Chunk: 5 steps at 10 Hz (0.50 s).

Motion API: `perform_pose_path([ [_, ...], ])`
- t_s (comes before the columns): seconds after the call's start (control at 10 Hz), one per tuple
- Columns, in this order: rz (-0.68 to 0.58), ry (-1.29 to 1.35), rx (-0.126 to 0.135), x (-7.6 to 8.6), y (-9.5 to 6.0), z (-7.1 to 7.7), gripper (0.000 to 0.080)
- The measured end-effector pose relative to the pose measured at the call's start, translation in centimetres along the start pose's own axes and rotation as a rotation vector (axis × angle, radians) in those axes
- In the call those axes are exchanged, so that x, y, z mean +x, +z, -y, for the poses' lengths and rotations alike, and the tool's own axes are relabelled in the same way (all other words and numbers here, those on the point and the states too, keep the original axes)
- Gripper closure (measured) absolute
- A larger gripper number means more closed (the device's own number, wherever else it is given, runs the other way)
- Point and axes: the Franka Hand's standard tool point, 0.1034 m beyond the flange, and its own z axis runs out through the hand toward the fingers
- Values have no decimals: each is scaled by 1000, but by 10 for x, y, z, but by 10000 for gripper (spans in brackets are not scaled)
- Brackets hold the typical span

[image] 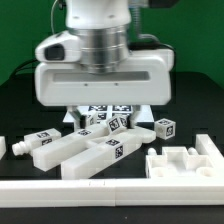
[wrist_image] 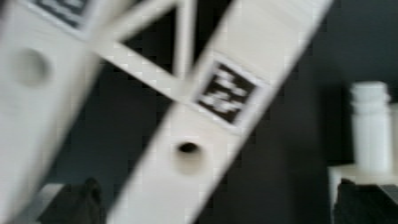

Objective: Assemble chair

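Bright, even light; the white plastic chair parts (image: 95, 150) glare against the matte black table (image: 15, 115), washed out toward six o'clock in the exterior view. The wrist view is blurred throughout.

Most likely a robotics lab bench: a white robot arm (image: 100, 75) hangs over a black table (image: 18, 118), a plain green backdrop (image: 20, 40) stands behind, and loose white furniture parts (image: 85, 158) carry printed marker tags (image: 165, 127)

**No Words Showing, Only Tags**

No letters, numbers or brands are reading legibly. Black-and-white tags (image: 118, 150) are sitting on the block (image: 166, 128), on the legs (image: 85, 158) to the exterior view's left of the block, and on the flat white sheet behind.
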Motion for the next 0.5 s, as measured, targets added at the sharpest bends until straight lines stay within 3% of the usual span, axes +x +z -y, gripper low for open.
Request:
perform_pose_path([
  [0.1, 66, 27, 1, -9, -5, -16, 150],
  [0.5, 104, 75, -1, -11, -4, -11, 150],
])
